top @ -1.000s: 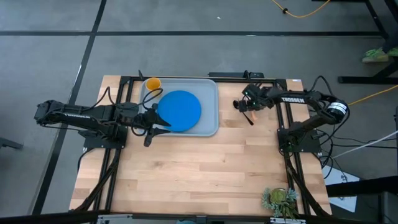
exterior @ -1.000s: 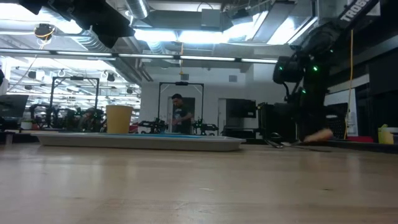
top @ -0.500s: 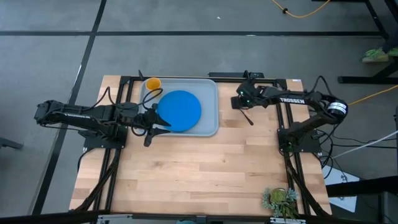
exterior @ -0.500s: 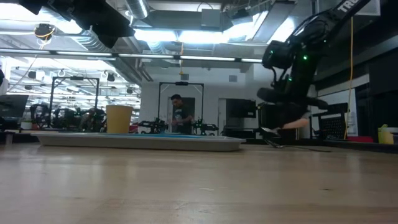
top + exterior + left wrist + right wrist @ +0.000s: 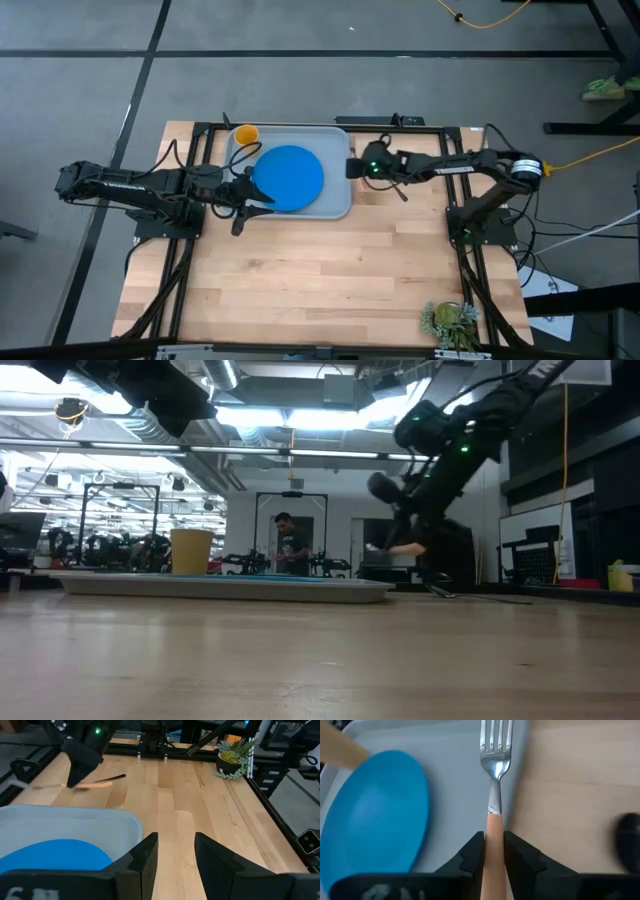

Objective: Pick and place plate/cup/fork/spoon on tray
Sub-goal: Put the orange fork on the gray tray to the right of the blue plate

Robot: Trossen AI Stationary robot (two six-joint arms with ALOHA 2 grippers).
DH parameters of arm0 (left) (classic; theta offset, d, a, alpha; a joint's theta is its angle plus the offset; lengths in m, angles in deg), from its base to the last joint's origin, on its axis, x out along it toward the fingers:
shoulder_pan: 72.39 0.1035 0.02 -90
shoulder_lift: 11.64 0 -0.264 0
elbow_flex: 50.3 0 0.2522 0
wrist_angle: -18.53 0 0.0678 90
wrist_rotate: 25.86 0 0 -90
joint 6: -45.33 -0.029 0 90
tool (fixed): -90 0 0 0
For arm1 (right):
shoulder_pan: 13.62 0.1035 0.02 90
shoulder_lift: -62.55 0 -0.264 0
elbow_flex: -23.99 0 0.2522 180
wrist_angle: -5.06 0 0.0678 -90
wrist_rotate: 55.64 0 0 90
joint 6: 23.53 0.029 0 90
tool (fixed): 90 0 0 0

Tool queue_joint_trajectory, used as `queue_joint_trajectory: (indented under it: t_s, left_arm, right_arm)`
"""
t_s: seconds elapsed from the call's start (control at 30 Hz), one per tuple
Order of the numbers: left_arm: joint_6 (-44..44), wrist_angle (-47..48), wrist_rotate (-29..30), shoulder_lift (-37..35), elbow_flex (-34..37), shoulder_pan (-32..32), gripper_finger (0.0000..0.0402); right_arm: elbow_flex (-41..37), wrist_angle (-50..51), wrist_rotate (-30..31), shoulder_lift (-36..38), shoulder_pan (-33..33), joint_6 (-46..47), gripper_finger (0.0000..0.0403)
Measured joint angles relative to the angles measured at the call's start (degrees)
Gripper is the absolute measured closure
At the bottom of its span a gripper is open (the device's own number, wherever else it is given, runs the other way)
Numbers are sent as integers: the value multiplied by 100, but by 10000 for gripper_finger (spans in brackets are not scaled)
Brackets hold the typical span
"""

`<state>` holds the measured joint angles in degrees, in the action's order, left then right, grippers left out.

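The grey-blue tray (image 5: 338, 200) lies at the table's far middle with the blue plate (image 5: 288, 177) flat in it and the yellow-orange cup (image 5: 245, 134) upright in its far left corner. My right gripper (image 5: 353, 168) is shut on the fork (image 5: 496, 765) above the tray's right rim. The dark spoon (image 5: 399, 189) lies on the table right of the tray. My left gripper (image 5: 250, 196) is open and empty at the tray's near left corner. My right gripper pinches the fork's orange handle (image 5: 493, 824) between its two fingers, close to the metal neck. The fingers come from the table's right and lie along the fork. The fork is lifted clear, and its tines (image 5: 496, 737) point out ahead over the tray's right rim.
A small potted plant (image 5: 450, 322) stands at the near right corner. Black frame rails run along the table's left, right and far edges. Bare wood spreads over the near half of the table (image 5: 320, 280).
My right gripper has risen from the table and gone toward the table's left edge, to the tray's right rim. The fork has gone with it, lifted clear of the wood. The spoon has stayed where it was.
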<state>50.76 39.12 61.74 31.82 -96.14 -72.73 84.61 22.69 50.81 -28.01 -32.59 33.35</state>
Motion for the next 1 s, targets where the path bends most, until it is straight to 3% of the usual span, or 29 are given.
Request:
queue_joint_trajectory:
  t_s: [0.13,0.33,0.43,0.73,1.0]
  left_arm:
    - [0,1,0,1,0,0,280]
    - [0,0,-2,0,1,-2,280]
    - [0,0,0,0,0,0,280]
    - [0,2,0,0,0,0,280]
    - [0,0,0,0,0,0,280]
  right_arm:
    - [845,356,0,-697,168,7,332]
    - [2417,2052,-2,-1871,217,353,332]
    - [2859,2368,2,-2288,260,604,332]
    - [3070,2575,521,-2655,616,1668,332]
    - [3070,2635,792,-2650,724,1766,332]
